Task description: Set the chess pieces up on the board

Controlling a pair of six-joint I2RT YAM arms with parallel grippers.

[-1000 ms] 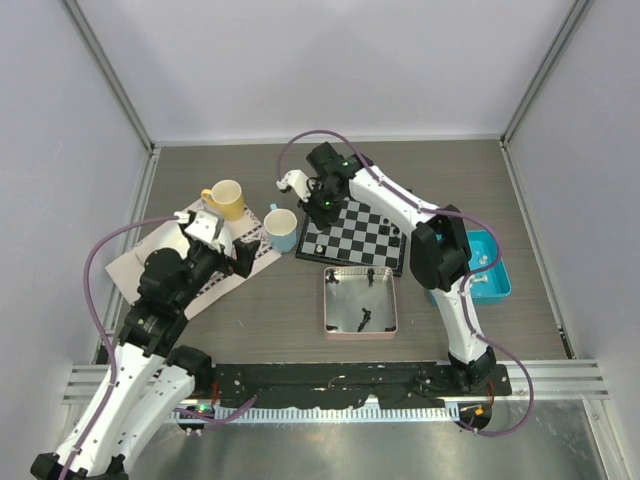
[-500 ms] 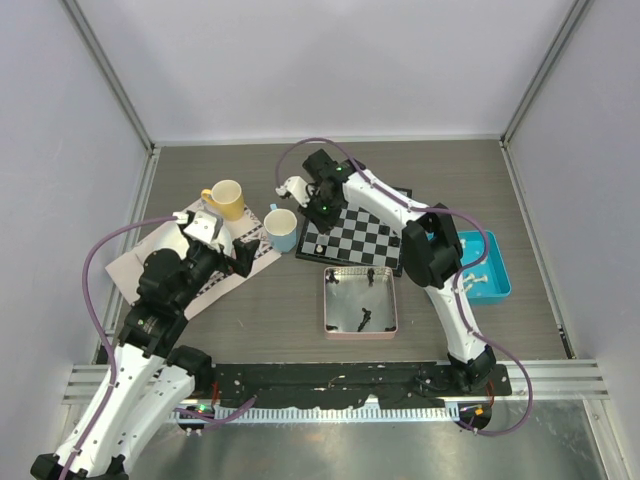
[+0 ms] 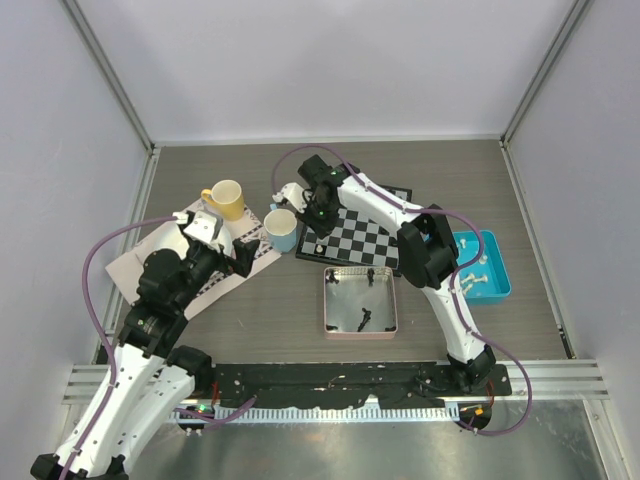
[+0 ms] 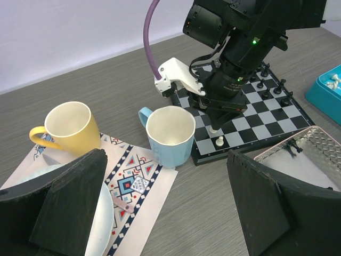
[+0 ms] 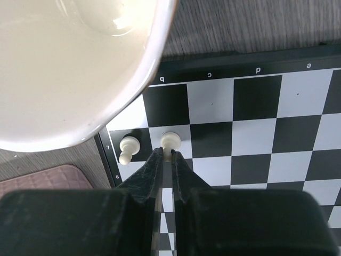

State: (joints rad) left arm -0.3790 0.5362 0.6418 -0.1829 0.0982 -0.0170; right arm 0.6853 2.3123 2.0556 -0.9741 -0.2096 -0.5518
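Right end effector (image 5: pixel 167 153) pinches white pawn (image 5: pixel 170 140), standing head up on board (image 5: pixel 256 122). Other pawn (image 5: pixel 128 149) at 9 o'clock. Left end effector (image 4: pixel 168 198) wide.

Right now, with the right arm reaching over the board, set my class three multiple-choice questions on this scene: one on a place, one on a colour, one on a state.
1. Where is the light blue ceramic mug relative to the black-and-white checked chessboard?
A on it
B beside its left edge, off it
C behind it, against the wall

2. What colour are the small plastic chessmen in the pink square tray?
A black
B red
C green

3. How is the right gripper?
A wide open
B shut on the mug's handle
C shut on an off-white pawn

Answers:
1 B, the mug stands off the board, next to its edge.
2 A, dark pieces lie on the tray's floor.
3 C, it pinches the pawn over a square.
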